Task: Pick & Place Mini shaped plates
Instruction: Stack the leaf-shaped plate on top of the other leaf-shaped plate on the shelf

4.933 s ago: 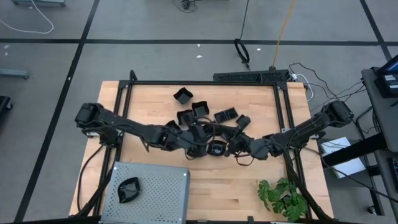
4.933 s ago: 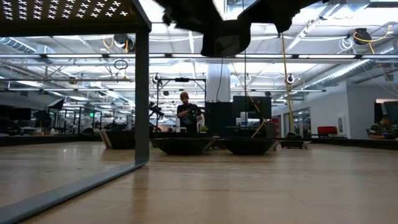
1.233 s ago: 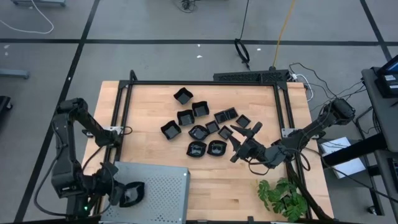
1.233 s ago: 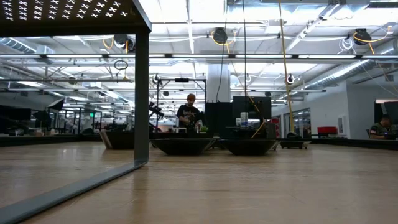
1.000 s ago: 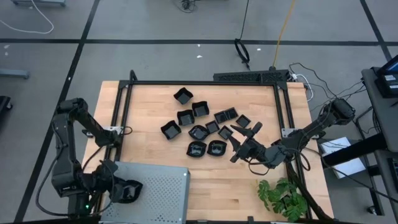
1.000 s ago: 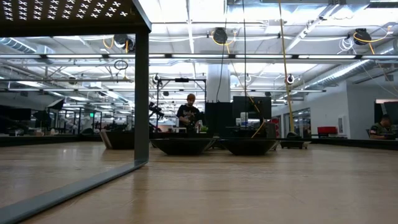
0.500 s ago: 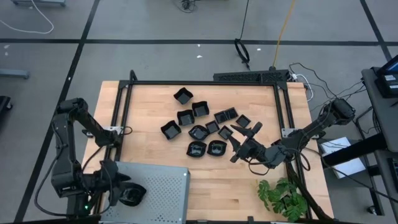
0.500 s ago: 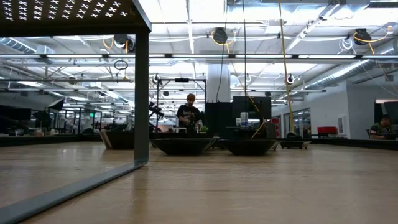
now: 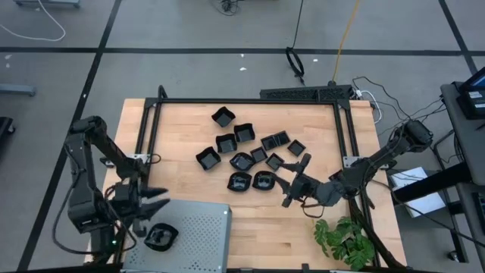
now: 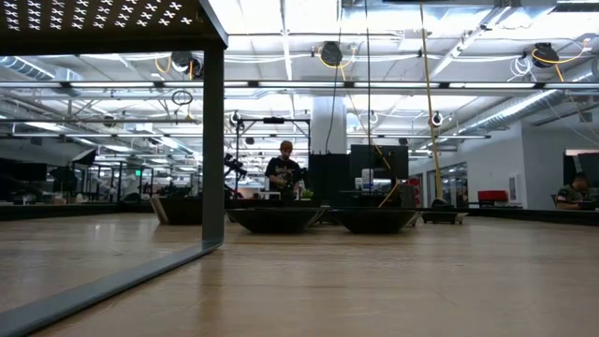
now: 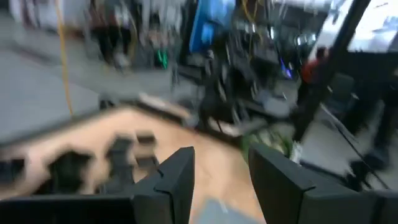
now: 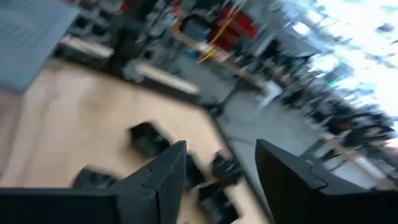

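Note:
Several mini shaped plates [image 9: 241,161], small glossy black dishes, lie bottom-down in a loose cluster on the wooden table's middle; the low view shows two of the plates [image 10: 278,218] side by side. One more plate [image 9: 161,236] rests on the left part of the grey perforated tray [image 9: 201,227]. My left gripper [image 9: 154,200] hovers open just beyond that plate, over the tray's far left edge, with nothing between its fingers [image 11: 174,180]. My right gripper [image 9: 291,182] stands open right of the cluster, next to the nearest plates, also with nothing between its fingers.
The tray fills the table's near left corner. A black frame rail [image 9: 250,101] runs along the far edge and down both sides. A green plant [image 9: 345,239] sits at the near right corner. Bare wood lies between tray and plant. A person stands far off in the room [image 10: 284,168].
My left gripper has let go of the plate on the tray, opened, and drawn back up and toward the table's far edge; the plate stays on the tray. My right gripper has shifted slightly toward the near edge beside the cluster.

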You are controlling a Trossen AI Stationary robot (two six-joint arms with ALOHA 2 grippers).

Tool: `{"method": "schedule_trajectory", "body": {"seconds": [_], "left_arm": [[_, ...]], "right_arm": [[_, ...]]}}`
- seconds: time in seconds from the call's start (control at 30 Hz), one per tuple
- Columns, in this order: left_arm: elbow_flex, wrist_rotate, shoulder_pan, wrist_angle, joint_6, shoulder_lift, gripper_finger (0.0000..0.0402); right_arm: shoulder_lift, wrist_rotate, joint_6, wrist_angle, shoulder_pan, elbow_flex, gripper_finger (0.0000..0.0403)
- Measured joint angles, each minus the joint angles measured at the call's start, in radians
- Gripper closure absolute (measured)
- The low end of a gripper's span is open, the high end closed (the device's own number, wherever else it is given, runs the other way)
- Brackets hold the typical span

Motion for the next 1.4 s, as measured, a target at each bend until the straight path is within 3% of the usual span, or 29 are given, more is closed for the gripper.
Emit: {"method": "schedule_trajectory", "body": {"seconds": [0.1, 0.2, 0.3, 0.4, 0.57, 0.67, 0.8, 0.97, 1.1, 1.4], "left_arm": [[0.0, -0.029, 0.078, 0.003, 0.077, 0.0, 0.0247], [0.0, -0.023, 0.165, 0.004, 0.101, 0.0, 0.0247], [0.0, 0.078, 0.258, 0.007, 0.108, 0.0, 0.0247], [0.0, 0.185, 0.341, 0.1, 0.228, 0.003, 0.0247], [0.0, 0.415, 0.447, 0.58, 0.821, 0.006, 0.0247], [0.0, 0.593, 0.508, 0.9, 1.198, 0.006, 0.0247], [0.0, 0.737, 0.584, 1.107, 1.489, 0.0, 0.0247], [-0.006, 0.904, 0.681, 1.082, 1.512, -0.01, 0.0247], [-0.108, 1.05, 0.743, 1.139, 1.49, -0.008, 0.0247], [-0.418, 1.116, 0.795, 1.502, 1.544, -0.106, 0.0247]], "right_arm": [[0.0, -0.111, 0.166, -0.169, -0.025, 0.0, 0.0219], [0.003, -0.319, 0.346, -0.304, -0.075, 0.0, 0.0219], [0.031, -0.47, 0.423, -0.377, -0.138, 0.0, 0.0219], [0.057, -0.488, 0.392, -0.399, -0.182, 0.0, 0.0219], [0.101, -0.645, 0.365, -0.385, -0.234, 0.0, 0.0219], [0.13, -0.667, 0.364, -0.389, -0.252, 0.003, 0.0219], [0.177, -0.682, 0.357, -0.401, -0.274, 0.027, 0.0219], [0.251, -0.722, 0.349, -0.438, -0.28, 0.055, 0.0219], [0.281, -0.721, 0.336, -0.439, -0.28, 0.056, 0.0219], [0.303, -0.72, 0.388, -0.484, -0.278, 0.057, 0.0219]]}}
